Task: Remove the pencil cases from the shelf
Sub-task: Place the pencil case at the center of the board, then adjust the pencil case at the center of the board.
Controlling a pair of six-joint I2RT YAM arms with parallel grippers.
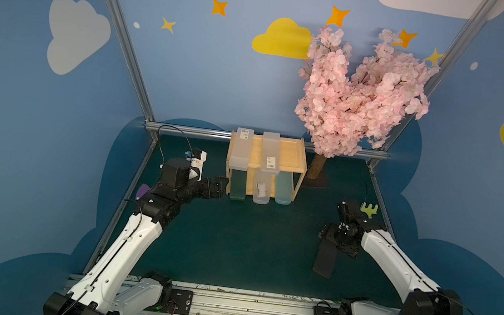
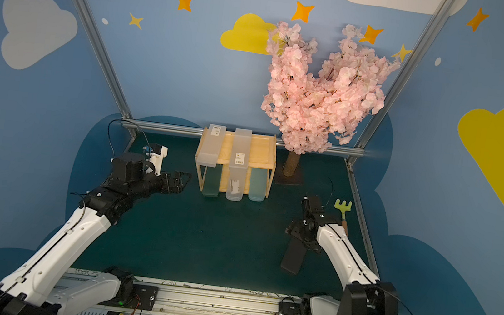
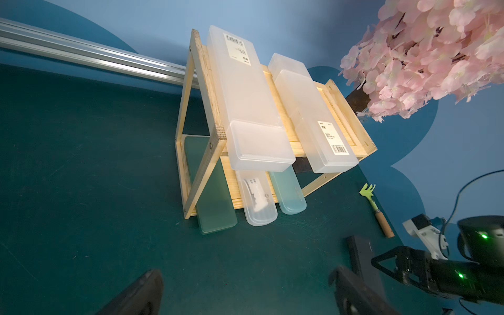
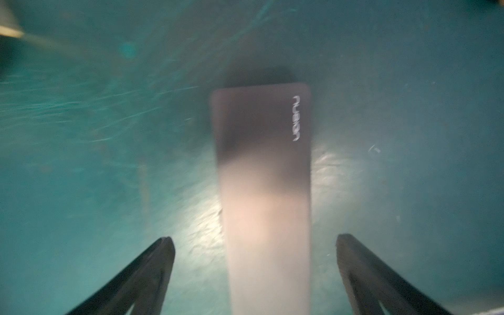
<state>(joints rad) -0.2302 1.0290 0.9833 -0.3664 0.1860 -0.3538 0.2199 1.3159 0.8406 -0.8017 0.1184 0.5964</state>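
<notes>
My right gripper is spread wide and grips nothing. The black pencil case lies flat on the green mat between its fingers, clear of both. My left gripper is likewise wide open and empty, just beside the shelf. Two frosted white cases overhang the top tier. Below them the dark green case, clear case and light blue case stick out in front. A green toy rake lies by the right arm. The black case's lettering looks like "nusign". The frosted cases carry barcode stickers.
</notes>
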